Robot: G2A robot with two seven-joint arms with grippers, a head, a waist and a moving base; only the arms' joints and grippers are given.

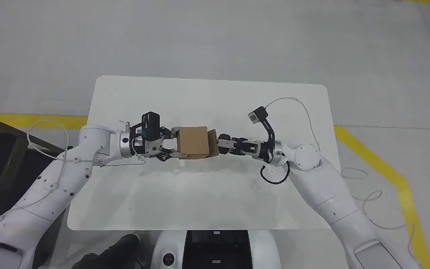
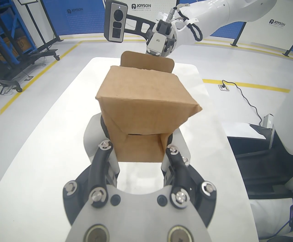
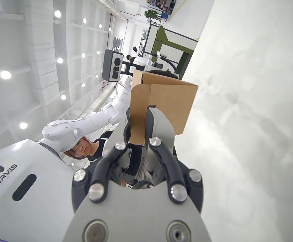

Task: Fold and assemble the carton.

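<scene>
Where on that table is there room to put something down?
The table is bare beyond the box, up to its far edge, and along the near edge. The middle is crowded: the left gripper clamps the box and the right gripper is at its flap.

Left arm jaws clamped, right arm jaws closing

Logo lettering ahead of the hand

Beyond the left gripper and the carton it clamps, logo lettering sits on a blue wall panel, a white board and another white panel.
</scene>
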